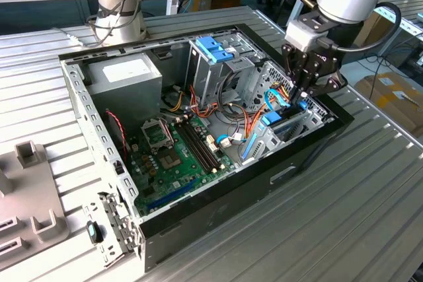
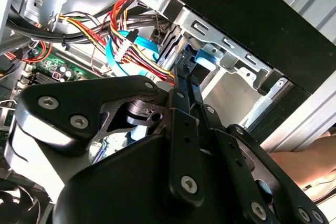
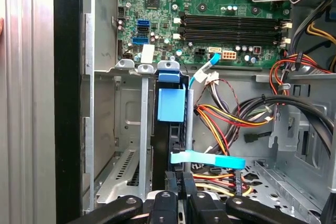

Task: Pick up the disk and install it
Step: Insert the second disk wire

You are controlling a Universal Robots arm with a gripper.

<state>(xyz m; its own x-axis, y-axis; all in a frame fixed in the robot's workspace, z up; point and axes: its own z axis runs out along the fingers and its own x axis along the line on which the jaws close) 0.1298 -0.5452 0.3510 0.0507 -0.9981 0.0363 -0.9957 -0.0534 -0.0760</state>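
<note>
Exterior view: an open computer case (image 1: 86, 107) lies on a ribbed metal tabletop (image 1: 370, 196), and the arm's black pincer (image 1: 303, 92) reaches down into the drive bay at the case's corner on the exterior view's right. In the first wrist view the pincer (image 3: 180, 182) has its fingers (image 3: 171, 181) drawn narrow, closed together over the edge of the disk (image 3: 169, 145). The disk stands on edge in a slot of the metal bay, its light-blue carrier showing, beside coloured cables (image 3: 231, 119) and below the green motherboard (image 3: 210, 3).
</note>
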